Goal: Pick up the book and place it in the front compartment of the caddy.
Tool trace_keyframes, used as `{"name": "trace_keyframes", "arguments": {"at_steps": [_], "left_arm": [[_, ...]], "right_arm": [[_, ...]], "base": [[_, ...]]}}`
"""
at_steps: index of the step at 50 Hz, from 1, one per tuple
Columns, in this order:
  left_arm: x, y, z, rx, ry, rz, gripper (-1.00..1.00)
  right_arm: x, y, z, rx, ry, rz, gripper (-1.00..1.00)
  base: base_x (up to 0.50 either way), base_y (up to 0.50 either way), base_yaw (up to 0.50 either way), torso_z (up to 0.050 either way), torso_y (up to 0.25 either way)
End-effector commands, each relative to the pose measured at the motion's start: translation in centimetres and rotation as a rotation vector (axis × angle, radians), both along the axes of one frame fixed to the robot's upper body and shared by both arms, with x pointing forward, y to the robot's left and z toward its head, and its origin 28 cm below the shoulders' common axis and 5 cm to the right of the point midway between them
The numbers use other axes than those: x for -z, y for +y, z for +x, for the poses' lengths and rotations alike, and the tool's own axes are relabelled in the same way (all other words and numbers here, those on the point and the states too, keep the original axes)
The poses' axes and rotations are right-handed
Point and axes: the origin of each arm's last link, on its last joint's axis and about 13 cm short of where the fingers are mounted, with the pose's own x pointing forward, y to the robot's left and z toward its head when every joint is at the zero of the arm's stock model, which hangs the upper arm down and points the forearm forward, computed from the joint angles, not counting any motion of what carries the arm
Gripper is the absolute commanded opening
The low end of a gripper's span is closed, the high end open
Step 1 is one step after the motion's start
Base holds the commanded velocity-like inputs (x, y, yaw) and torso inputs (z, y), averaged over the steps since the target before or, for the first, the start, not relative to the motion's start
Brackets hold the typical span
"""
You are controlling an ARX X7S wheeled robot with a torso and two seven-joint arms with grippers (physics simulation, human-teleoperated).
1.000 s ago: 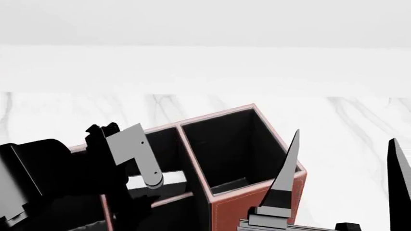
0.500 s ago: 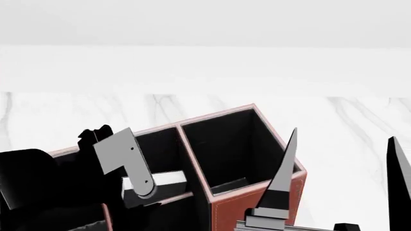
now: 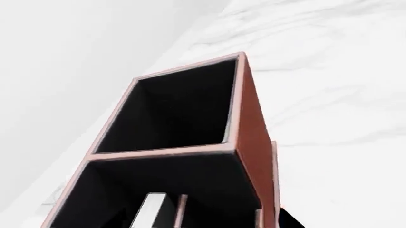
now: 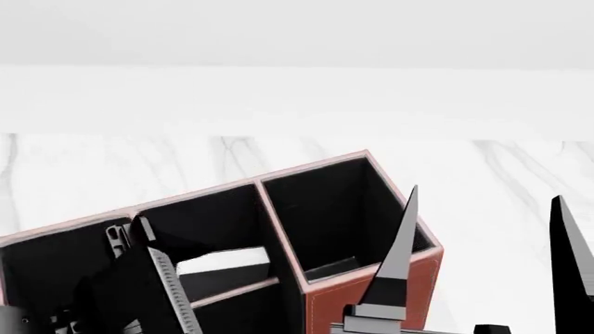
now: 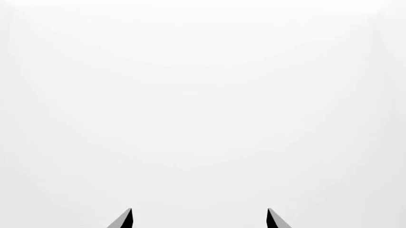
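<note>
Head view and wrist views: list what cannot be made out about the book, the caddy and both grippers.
- Slim black book: only its white page edge shows in the head view. The reddish-brown leather caddy walls and the left gripper hide the rest.
- Left gripper: open, but only its fingertips show in its own wrist view.
- Caddy's near cells: cut off by the bottom edge.
- Right gripper: only its fingers and part of their mounts show.

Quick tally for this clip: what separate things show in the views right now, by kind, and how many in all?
Caddies: 1, the caddy
Books: 1, the book, pale page edge showing inside the caddy
Grippers: 2, the left gripper and the right gripper
Tables: 1, the marble table
Total: 5
</note>
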Motion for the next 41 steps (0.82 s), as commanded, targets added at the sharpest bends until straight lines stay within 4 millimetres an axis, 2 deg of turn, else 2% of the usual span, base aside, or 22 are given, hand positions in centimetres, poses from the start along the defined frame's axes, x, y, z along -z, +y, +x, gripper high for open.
{"name": "trace_keyframes", "arguments": {"at_steps": [1,3,14,27,32,41], "left_arm": [[0.5,-1.0,-3.0,0.021,-0.082,-0.176,1.0],[0.6,-1.2,-3.4,0.047,-0.127,-0.261,1.0],[0.9,-1.4,-5.5,-0.052,-0.24,-0.496,1.0],[3.5,-1.2,-7.8,-0.134,-0.282,-0.601,1.0],[3.4,-1.0,-8.5,-0.201,-0.271,-0.71,1.0],[3.5,-0.7,-9.2,-0.287,-0.359,-0.796,1.0]], "right_arm": [[-0.1,0.0,0.0,-0.009,-0.011,-0.004,1.0],[-0.2,0.1,0.0,-0.01,-0.009,-0.004,1.0],[-0.3,0.2,-0.1,-0.012,-0.012,-0.007,1.0],[-0.3,0.3,-0.1,-0.015,-0.016,-0.009,1.0],[-0.3,0.2,-0.1,-0.014,-0.016,-0.009,1.0],[-0.3,0.3,-0.1,-0.017,-0.015,-0.012,1.0]], "base": [[0.0,0.0,0.0,0.0,0.0],[0.0,0.0,0.0,0.0,0.0],[0.0,0.0,0.0,0.0,0.0],[0.0,0.0,0.0,0.0,0.0],[0.0,0.0,0.0,0.0,0.0],[0.0,0.0,0.0,0.0,0.0]]}}
